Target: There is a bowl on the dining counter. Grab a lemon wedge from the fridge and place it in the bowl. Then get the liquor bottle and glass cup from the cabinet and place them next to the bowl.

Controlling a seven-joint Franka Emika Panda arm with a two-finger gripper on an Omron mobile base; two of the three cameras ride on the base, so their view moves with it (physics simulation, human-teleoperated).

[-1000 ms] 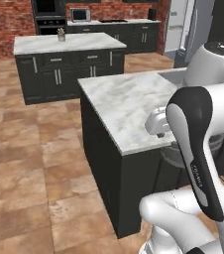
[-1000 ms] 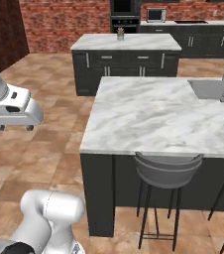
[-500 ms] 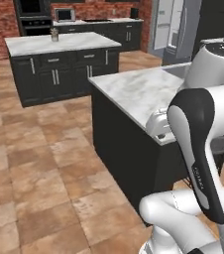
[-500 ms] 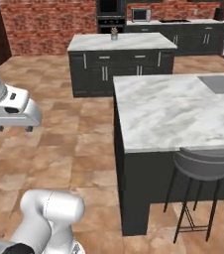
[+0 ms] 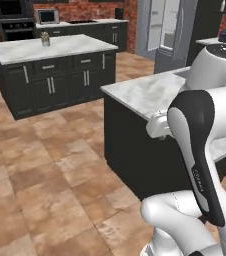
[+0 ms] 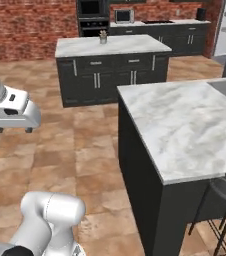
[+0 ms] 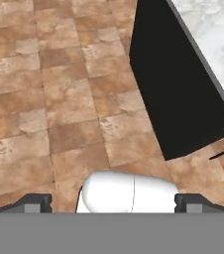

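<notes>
Two marble-topped dark counters stand on the brick-tile floor — the near dining counter point(image 6: 185, 130) and, beyond it, one island point(image 6: 110, 46) bearing one small jar point(image 6: 103, 36); one steel fridge point(image 5: 167, 30) stands beyond the near counter; the gripper point(image 7: 113, 204) hangs wide open, empty, beside that counter.

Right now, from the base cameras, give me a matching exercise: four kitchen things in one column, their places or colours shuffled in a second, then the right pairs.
Things:
1. microwave
2. small jar
3. stool
4. floor

Places or colours:
A. on top of the far island
B. brown tiles
C. on the back counter by the brick wall
D. tucked under the near marble counter's edge

Pairs: 1-C, 2-A, 3-D, 4-B
</notes>
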